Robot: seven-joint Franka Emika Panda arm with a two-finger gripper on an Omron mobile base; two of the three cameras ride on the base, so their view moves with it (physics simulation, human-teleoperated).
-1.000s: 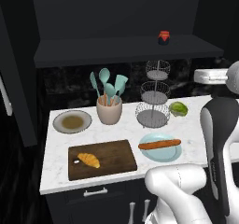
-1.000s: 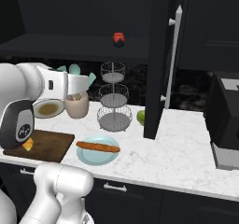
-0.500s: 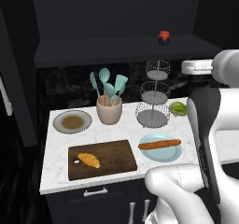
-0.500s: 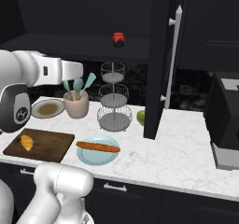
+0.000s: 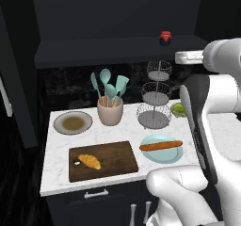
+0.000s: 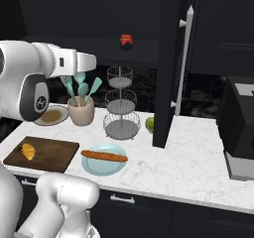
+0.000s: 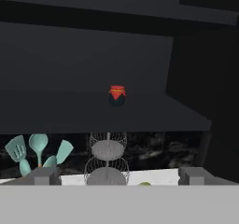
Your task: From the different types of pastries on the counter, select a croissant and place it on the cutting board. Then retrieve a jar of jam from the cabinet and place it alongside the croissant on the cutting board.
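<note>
The small golden croissant [image 5: 89, 161] [image 6: 29, 151] lies on the left part of the dark brown cutting board [image 5: 113, 158] [image 6: 52, 152] on the marble counter [image 5: 56, 178] [image 6: 188, 162]. On the black cabinet shelf [image 5: 103, 51] [image 7: 65, 111] stands the jar of jam [image 5: 164, 37] [image 6: 126, 41] [image 7: 117, 95], dark with a red top. My gripper [image 5: 179, 57] [image 6: 94, 62] [image 7: 120, 176] hangs at shelf height, right of the jar in the left base view, facing it from a distance. Its fingertips [image 7: 46, 175] stand wide apart with nothing between them. The stick pastry [image 5: 161, 146] [image 6: 104, 155] rests on a light blue plate.
A beige cup of teal utensils [image 5: 110, 112] [image 6: 81, 110], a three-tier wire stand [image 5: 153, 100] [image 6: 119, 105] and a grey plate [image 5: 73, 123] stand at the back of the counter. An open black cabinet door [image 6: 168, 68] hangs right of the jar. A dark appliance [image 6: 240, 128] sits far right.
The hand has risen and reached in toward the shelf, from below jar height to about level with it. The croissant, board and jar stay put.
</note>
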